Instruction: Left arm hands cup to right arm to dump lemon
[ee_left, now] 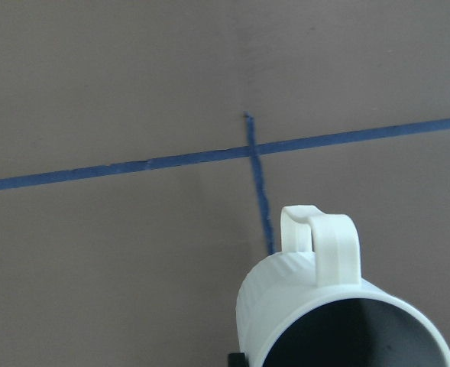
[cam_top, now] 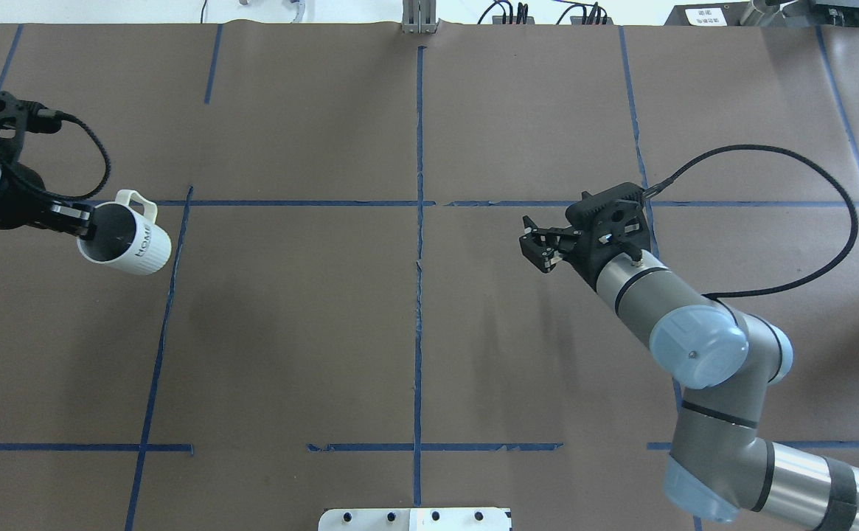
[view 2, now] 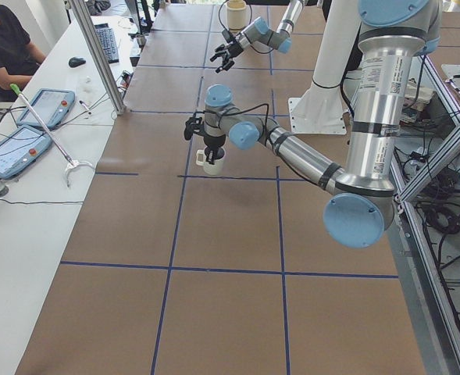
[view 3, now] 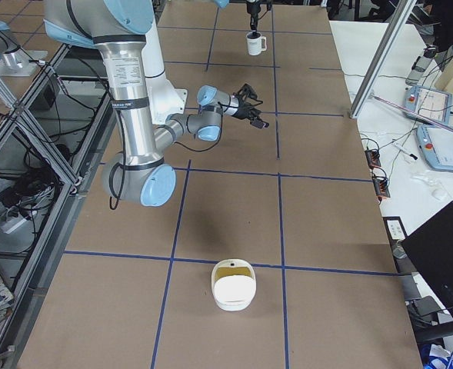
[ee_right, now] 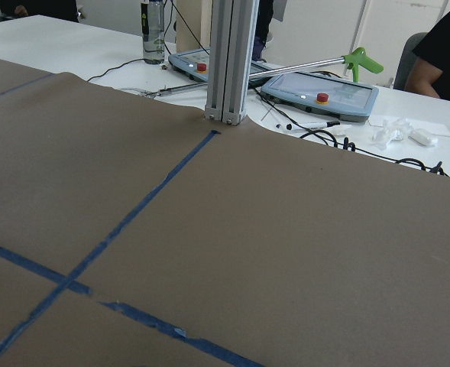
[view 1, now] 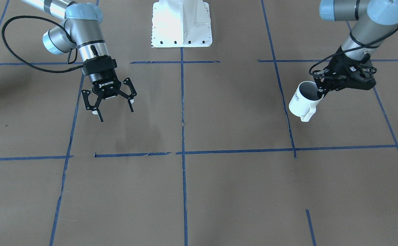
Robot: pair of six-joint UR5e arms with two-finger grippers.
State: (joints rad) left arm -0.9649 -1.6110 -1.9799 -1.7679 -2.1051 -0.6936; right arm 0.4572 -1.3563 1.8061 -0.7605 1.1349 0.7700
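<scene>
Cup (view 1: pixel 298 103) tilted, rim clamped in left jaws, right jaws apart, well away

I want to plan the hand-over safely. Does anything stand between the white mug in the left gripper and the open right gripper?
Nothing visible does. Between the white mug, held at its rim by the left gripper, and the open right gripper lies only bare brown table with blue tape lines.

Robotics lab, paper-covered table (cam_top: pixel 289 332) gridded with blue tape (cam_top: pixel 419 133), teach pendants (ee_right: pixel 320 92), aluminium posts (ee_right: pixel 228 61)
</scene>
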